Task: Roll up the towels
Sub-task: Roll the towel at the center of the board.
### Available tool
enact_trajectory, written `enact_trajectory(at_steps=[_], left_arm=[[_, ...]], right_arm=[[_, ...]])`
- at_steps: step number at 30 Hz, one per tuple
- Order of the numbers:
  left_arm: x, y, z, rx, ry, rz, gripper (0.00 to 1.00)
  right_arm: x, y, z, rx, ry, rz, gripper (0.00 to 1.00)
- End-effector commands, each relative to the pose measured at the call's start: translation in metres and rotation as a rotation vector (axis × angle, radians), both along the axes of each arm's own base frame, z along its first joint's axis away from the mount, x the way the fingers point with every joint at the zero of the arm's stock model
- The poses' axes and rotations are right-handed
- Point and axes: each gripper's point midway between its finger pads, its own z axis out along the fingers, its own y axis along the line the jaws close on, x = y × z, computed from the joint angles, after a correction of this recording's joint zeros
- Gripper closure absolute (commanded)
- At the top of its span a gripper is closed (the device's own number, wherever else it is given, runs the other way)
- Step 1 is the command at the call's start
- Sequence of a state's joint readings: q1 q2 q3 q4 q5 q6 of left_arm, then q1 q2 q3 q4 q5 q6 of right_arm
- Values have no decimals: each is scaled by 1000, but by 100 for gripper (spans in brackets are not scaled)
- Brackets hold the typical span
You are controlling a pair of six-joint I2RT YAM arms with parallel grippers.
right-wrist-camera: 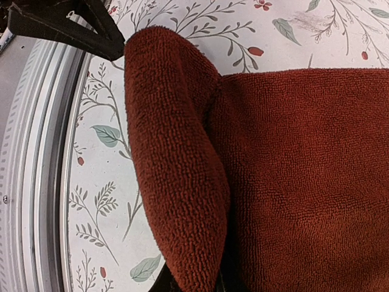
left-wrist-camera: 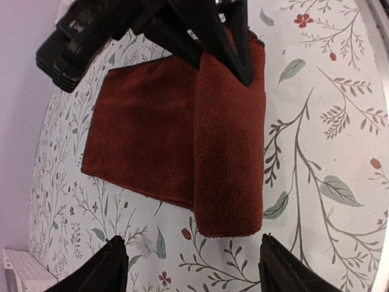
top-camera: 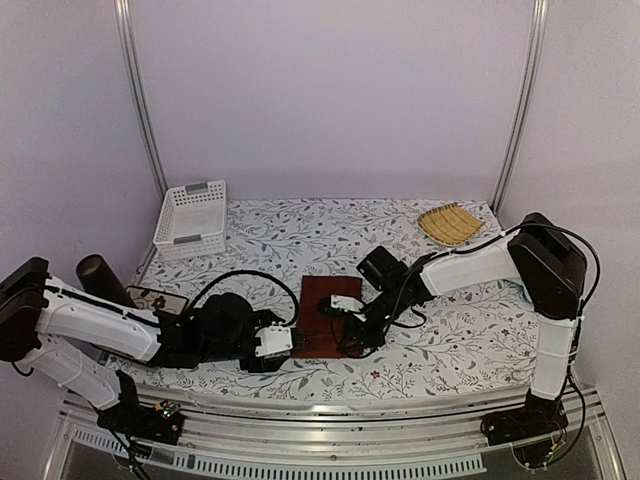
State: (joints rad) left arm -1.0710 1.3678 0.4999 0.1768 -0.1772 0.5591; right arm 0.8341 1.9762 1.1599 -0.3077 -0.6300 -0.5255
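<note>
Rust-red towel (top-camera: 318, 298) partly rolled at the near middle of the table

The towel lies flat on the floral tablecloth (top-camera: 450, 330), and its near edge is turned over into a thick roll that runs left to right along the side closest to the arm bases. The right gripper (left-wrist-camera: 222, 70) is closed on the right end of that roll, with a dark finger on each side of the cloth. The left gripper (left-wrist-camera: 191, 249) sits low just beyond the roll's left end, its two fingers spread wide, holding nothing and clear of the fabric. A white basket (top-camera: 190, 218) stands at the far left corner, and a yellow woven mat (top-camera: 450, 223) lies at the far right.
</note>
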Motion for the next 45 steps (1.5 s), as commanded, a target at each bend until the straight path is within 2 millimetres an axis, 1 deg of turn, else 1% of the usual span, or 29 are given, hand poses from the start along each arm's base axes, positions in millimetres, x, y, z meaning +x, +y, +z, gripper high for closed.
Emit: enact_trajectory(at_steps=[1,5,12,16,17,19,22,24,26,30,35,39,41,45], left_arm=[[5,-11,18,-41,-134,-18,26],[-4,-15,17,-47,-150,-57,26],[-26,-24,6,-27,-158,-162,28],[-30,-34,-3,10,-190,-202,33],[-29,-36,-5,20,-200,-202,34],[-28,-41,-11,36,-218,-205,36],[-25,-47,-20,67,-241,-213,39],[-23,-51,-22,78,-252,-214,39],[-16,-53,-21,79,-277,-191,39],[-10,-54,-28,96,-285,-171,38],[-7,-53,-43,125,-247,-155,38],[0,-51,-48,135,-217,-137,39],[3,-50,-53,147,-189,-132,40],[5,-50,-63,165,-122,-129,48]], right_arm=[[-2,-8,-16,-41,98,-37,85],[0,-13,-15,-57,132,-56,85],[1,-15,-9,-38,180,-58,84],[-5,-18,-17,-59,226,-58,83],[-7,-19,-17,-62,238,-56,83],[-2,-14,-13,-49,233,-53,83],[-3,-14,-14,-55,247,-56,83],[-3,-14,-13,-54,248,-55,83],[-3,-14,-13,-56,248,-56,83],[-3,-14,-13,-55,248,-54,83],[-2,-13,-11,-49,248,-50,83],[-1,-13,-9,-48,245,-50,82],[0,-13,-8,-48,244,-51,77],[2,-12,-4,-42,236,-50,70]])
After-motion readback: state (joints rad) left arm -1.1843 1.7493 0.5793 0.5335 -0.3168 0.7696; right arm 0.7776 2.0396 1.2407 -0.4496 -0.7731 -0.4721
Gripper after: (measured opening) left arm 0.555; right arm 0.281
